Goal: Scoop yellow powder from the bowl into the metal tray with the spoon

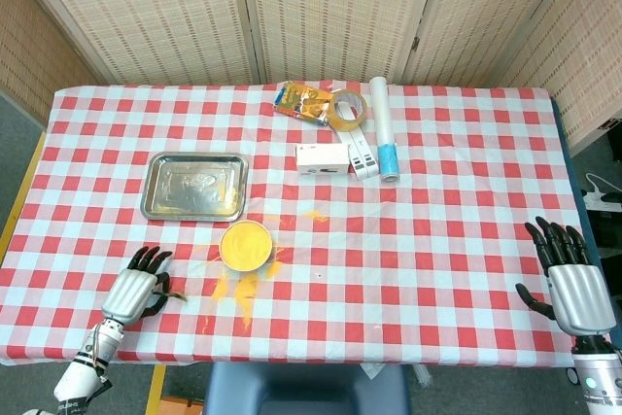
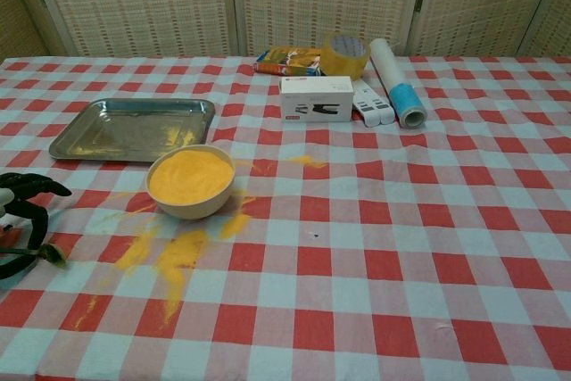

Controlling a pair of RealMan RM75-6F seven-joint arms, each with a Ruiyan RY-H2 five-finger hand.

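Left hand (image 1: pixel 129 291) is pinching the spoon (image 2: pixel 46 254) loosely at the near-left table edge; right hand (image 1: pixel 575 284) is idling, fingers spread. Spoon risks slipping, falling empty beside bowl (image 1: pixel 245 245), short of metal tray (image 1: pixel 194 187).

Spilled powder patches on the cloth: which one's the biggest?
The powder patch just in front of the bowl, on the robot's side. The patch beyond the bowl, toward the white box, is far smaller.

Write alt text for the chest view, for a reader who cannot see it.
A bowl of yellow powder sits on a checked tablecloth, powder spilled around it, a metal tray behind. At the left edge, the left hand holds a spoon.
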